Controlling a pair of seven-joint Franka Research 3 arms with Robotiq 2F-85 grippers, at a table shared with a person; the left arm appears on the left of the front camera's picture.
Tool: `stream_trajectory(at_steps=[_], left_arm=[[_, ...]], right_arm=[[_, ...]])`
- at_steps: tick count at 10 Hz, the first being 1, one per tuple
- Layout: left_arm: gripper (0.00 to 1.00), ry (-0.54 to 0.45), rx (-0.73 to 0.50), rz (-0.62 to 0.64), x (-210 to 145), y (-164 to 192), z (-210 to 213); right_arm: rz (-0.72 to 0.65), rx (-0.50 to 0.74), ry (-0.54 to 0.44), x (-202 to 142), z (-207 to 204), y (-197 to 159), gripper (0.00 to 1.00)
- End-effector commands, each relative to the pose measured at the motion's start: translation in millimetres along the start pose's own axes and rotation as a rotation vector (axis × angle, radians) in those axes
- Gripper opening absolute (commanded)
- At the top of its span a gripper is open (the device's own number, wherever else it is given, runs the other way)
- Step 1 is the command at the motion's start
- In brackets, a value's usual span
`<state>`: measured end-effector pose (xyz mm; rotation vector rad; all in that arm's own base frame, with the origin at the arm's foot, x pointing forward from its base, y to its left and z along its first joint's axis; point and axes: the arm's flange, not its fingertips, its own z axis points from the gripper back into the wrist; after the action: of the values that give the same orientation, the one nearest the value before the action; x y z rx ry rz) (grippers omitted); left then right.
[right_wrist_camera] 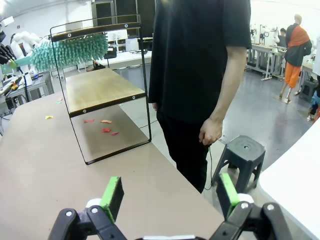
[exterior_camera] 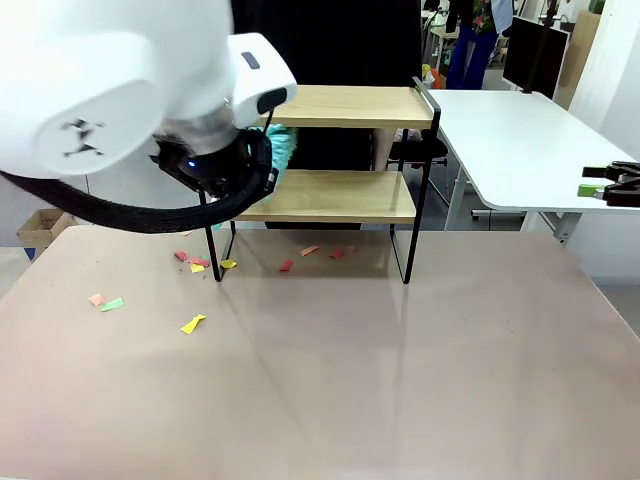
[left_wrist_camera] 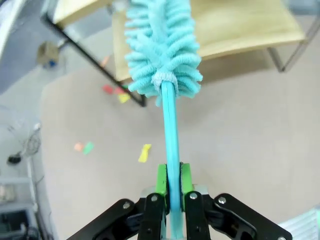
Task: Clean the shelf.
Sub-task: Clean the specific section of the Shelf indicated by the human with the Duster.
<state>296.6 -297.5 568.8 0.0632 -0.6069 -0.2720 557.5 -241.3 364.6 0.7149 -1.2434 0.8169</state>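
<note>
White desk [exterior_camera: 520, 150], grey stool [right_wrist_camera: 243, 151], perhaps cardboard box [exterior_camera: 42, 228].

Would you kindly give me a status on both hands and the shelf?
Left hand shut on duster, head between boards of shelf. Right hand open, empty. Paper scraps on table under shelf; person behind it.

White left arm [exterior_camera: 120, 110] close up before the shelf [exterior_camera: 340, 105], teal duster [exterior_camera: 283, 150] between its two boards, coloured paper scraps [exterior_camera: 193, 323] on the surface [exterior_camera: 400, 380]

Bright, even indoor light; wrist views bend at edges.
</note>
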Motion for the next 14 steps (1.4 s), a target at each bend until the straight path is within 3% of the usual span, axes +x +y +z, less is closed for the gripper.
stream_trajectory(at_steps=[1, 5, 6, 8, 11, 14], left_arm=[[0.13, 0.040, -0.222, -0.187, -18, 36, 10], [0.13, 0.087, -0.435, -0.409, -36, 78, 26], [0.13, 0.072, -0.537, -0.441, -39, 93, 31], [0.13, 0.078, -0.618, -0.492, -51, 111, 38], [0.13, 0.133, -0.566, -0.584, -80, 129, 67], [0.13, 0.288, -0.559, -0.648, -106, 133, 73]], right_arm=[[0.004, 0.001, -0.002, 3, -1, 1, 1.00], [0.004, 0.001, -0.002, 3, -1, 1, 1.00], [0.004, 0.001, -0.002, 3, -1, 1, 1.00], [0.004, 0.001, -0.002, 3, -1, 1, 1.00], [0.004, 0.001, -0.002, 3, -1, 1, 1.00], [0.004, 0.001, -0.002, 3, -1, 1, 1.00]])
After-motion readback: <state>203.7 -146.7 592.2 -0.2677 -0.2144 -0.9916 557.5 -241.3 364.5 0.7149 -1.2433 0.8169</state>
